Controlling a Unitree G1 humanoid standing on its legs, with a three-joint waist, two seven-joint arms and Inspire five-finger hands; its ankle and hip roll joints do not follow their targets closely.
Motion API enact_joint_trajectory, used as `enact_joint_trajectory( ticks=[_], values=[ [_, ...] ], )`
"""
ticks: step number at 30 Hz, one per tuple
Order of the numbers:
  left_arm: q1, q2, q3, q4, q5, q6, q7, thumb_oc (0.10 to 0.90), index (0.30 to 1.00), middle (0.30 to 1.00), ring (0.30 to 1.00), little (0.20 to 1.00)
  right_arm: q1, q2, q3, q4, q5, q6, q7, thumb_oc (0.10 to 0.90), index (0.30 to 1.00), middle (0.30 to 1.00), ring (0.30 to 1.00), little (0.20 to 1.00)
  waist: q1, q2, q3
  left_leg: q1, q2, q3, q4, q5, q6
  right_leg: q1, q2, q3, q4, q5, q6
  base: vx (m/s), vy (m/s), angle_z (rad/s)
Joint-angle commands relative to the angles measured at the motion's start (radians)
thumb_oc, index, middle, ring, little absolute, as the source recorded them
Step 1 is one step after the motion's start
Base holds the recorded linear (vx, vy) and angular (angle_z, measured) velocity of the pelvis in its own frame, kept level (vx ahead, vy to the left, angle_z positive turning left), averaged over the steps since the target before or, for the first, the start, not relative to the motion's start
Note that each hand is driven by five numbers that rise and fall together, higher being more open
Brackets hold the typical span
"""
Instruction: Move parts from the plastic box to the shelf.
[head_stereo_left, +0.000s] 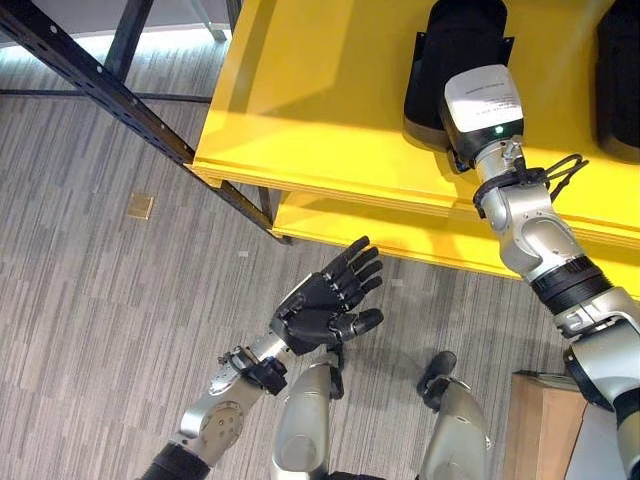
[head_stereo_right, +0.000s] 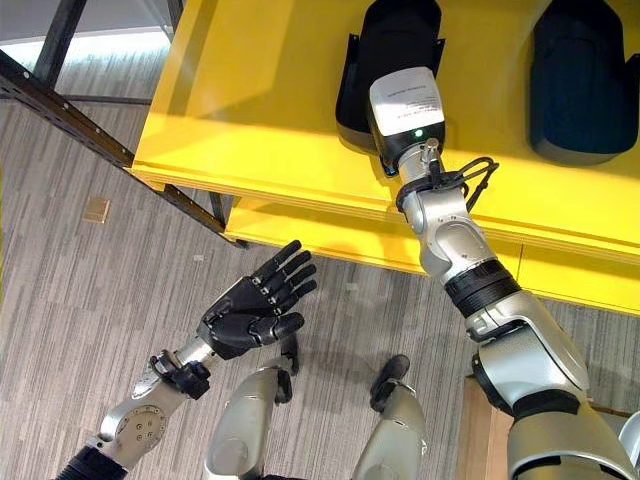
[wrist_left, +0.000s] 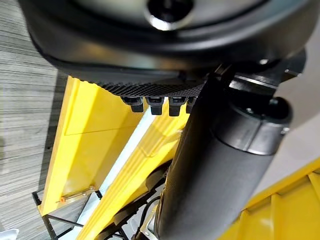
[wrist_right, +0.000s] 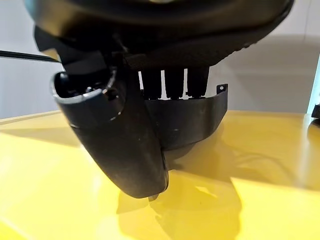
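Seemingly right hand (wrist_right: 150, 95) gripping part (wrist_right: 185, 120), shelf (head_stereo_left: 330, 110).

You're looking at a yellow shelf (head_stereo_right: 280, 120) carrying two black parts (head_stereo_right: 385, 50) (head_stereo_right: 585, 80), sitting well apart on its top board.

The two eye views look steeply down from the robot's head onto the yellow shelf (head_stereo_left: 330, 110) and the grey floor (head_stereo_left: 110, 300) in front of it; both share the shelf's front edge and both arms, seen from spots slightly apart. The left wrist view sits very close behind the left hand (wrist_left: 165, 95) and looks along it toward the shelf's edge. The right wrist view looks low across the shelf top, right behind a black part (wrist_right: 185, 120).
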Motion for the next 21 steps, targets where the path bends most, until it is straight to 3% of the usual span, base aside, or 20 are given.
enact_joint_trajectory(
  ticks=[1, 12, 21],
  values=[
    [-0.016, -0.021, -0.015, -0.19, -0.041, -0.053, -0.036, 0.9, 1.0, 1.0, 1.0, 1.0, -0.174, -0.068, 0.032, 0.034, -0.022, 0.053, -0.049, 0.4, 0.3, 0.3, 0.3, 0.3, 0.022, 0.018, -0.005, 0.019, 0.031, -0.013, 0.075, -0.16, -0.028, -0.01, 0.022, 0.037, 0.052, -0.078, 0.044, 0.0, 0.0, 0.0],
    [-0.006, -0.029, -0.002, -0.174, -0.073, -0.066, -0.028, 0.9, 1.0, 1.0, 1.0, 1.0, -0.224, -0.095, 0.069, 0.087, -0.027, 0.034, -0.049, 0.4, 0.3, 0.3, 0.3, 0.3, 0.031, 0.019, -0.005, 0.048, 0.041, -0.013, 0.005, -0.119, -0.047, 0.016, 0.048, 0.029, 0.003, -0.073, 0.035, 0.01, -0.006, -0.01],
    [0.012, -0.038, 0.007, -0.16, -0.056, -0.071, -0.024, 0.9, 1.0, 1.0, 1.0, 1.0, -0.279, -0.114, 0.122, 0.133, -0.036, -0.006, -0.062, 0.4, 0.3, 0.3, 0.3, 0.3, 0.055, 0.013, -0.005, 0.058, 0.07, -0.014, -0.026, -0.092, -0.066, 0.032, 0.047, -0.015, 0.001, -0.081, 0.026, 0.02, -0.039, 0.0]
  ],
)
